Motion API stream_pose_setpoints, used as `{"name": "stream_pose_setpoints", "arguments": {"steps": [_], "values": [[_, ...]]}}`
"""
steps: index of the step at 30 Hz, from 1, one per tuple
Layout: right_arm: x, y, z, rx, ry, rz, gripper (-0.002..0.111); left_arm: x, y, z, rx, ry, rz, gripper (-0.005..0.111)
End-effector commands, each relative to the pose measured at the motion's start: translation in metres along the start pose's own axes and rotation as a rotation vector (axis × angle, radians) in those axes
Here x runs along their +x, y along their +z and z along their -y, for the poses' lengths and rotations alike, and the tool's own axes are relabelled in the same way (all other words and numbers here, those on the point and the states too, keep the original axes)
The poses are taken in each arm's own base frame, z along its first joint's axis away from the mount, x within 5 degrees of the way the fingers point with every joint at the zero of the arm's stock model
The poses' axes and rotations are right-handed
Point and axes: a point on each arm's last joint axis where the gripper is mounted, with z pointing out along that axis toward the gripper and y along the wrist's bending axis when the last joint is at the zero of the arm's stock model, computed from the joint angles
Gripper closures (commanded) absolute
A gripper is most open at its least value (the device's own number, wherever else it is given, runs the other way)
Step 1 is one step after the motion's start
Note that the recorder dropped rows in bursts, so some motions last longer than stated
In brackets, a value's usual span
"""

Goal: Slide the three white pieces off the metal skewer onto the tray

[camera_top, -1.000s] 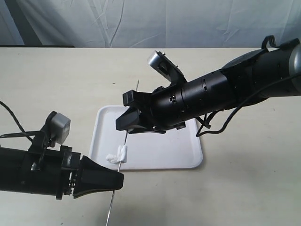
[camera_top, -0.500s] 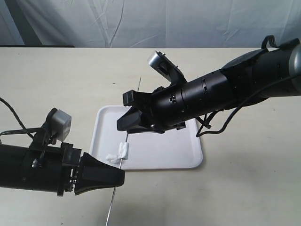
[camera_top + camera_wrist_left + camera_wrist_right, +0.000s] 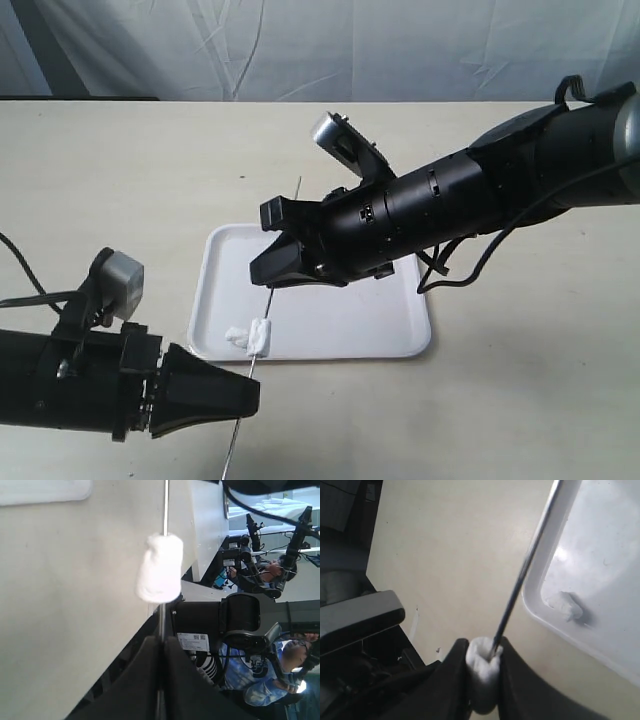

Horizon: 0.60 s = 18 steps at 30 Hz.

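Observation:
The thin metal skewer [image 3: 280, 250] slants from the table's front up over the tray [image 3: 350, 320]. My left gripper [image 3: 255, 390] is shut on the rod's lower part, which runs between its closed fingers in the left wrist view [image 3: 161, 642]. One white piece [image 3: 260, 335] [image 3: 159, 567] is threaded on the rod just beyond those fingers. My right gripper [image 3: 262, 255] sits higher on the rod, shut on a second white piece [image 3: 482, 672] with the skewer [image 3: 525, 565] running through it. A third white piece [image 3: 238, 337] lies loose on the tray near its rim [image 3: 565, 605].
Only the right black arm reaches over the tray; the left arm is in front of it, to the left. The tray [image 3: 600, 555] rests on a beige table [image 3: 520, 400], and a white curtain hangs behind it. The skewer's lower end [image 3: 230, 465] sticks out past the left gripper near the front edge.
The left arm has barely moved, and the skewer stays about where it was. The threaded white piece now sits a little lower. The right gripper has barely moved.

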Motion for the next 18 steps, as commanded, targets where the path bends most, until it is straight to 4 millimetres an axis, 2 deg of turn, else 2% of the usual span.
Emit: {"name": "stream_pose_setpoints", "arguments": {"steps": [1, 8, 12, 15, 16, 18], "values": [[-0.005, -0.001, 0.006, 0.057, -0.018, 0.044, 0.093, 0.027, -0.004, -0.006, -0.006, -0.019, -0.059, 0.107], [-0.009, -0.001, 0.01, 0.109, -0.038, 0.083, 0.093, 0.074, -0.013, -0.016, -0.037, -0.07, -0.113, 0.107], [-0.017, -0.003, 0.014, 0.179, -0.069, 0.133, 0.093, 0.079, -0.014, -0.016, -0.035, -0.043, -0.174, 0.107], [-0.026, -0.006, 0.012, 0.211, -0.118, 0.163, 0.093, 0.078, -0.013, -0.016, -0.036, -0.056, -0.152, 0.107], [-0.029, -0.006, 0.009, 0.214, -0.135, 0.17, 0.092, 0.075, -0.013, -0.016, -0.037, -0.064, -0.129, 0.107], [-0.034, -0.007, 0.006, 0.217, -0.167, 0.177, 0.082, 0.072, -0.013, -0.016, -0.038, -0.076, -0.096, 0.107]]}}
